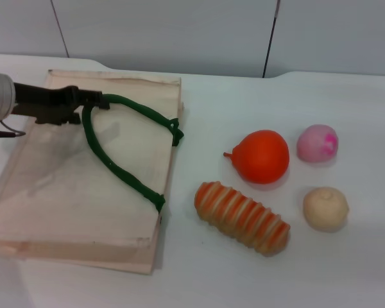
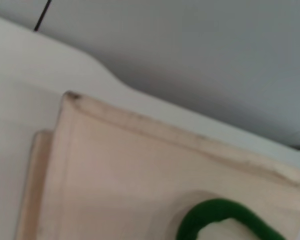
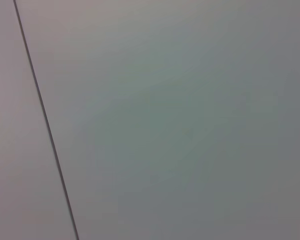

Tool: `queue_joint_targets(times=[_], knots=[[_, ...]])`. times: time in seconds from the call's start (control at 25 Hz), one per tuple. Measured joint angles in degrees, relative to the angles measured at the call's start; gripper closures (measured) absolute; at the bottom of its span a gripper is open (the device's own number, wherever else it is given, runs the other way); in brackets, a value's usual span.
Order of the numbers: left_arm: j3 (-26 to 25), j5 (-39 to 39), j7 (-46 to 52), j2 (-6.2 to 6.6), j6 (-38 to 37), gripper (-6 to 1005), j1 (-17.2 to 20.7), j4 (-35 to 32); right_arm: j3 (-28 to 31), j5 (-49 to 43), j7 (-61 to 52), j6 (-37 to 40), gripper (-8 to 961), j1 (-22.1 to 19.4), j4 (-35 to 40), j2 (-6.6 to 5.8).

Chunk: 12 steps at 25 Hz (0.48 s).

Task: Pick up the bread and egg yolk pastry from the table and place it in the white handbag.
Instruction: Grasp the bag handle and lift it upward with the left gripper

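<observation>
The left gripper is open at the green rope handle of the white handbag, so opening the bag is the step in hand. Next, it must lift the handle. The bread and egg yolk pastry lie on the table, well apart from the bag. The right gripper is out of sight.

An orange pear-shaped fruit rests on the white table, its short stem end pointing toward the table's left side. A pink-and-magenta ball sits just beside it on the right, near the grey panelled wall behind.
</observation>
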<state>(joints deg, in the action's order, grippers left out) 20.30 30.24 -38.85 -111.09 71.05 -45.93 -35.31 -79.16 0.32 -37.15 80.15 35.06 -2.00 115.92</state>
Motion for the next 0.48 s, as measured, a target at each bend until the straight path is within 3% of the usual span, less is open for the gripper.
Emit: queue_joint_targets(times=[0.48], knots=[[0.0, -5.29, 1.82, 0.54, -2.2, 176, -2.28, 1.98, 0.14, 0.0, -0.19, -1.25, 85, 0.22, 0.09, 0.01]])
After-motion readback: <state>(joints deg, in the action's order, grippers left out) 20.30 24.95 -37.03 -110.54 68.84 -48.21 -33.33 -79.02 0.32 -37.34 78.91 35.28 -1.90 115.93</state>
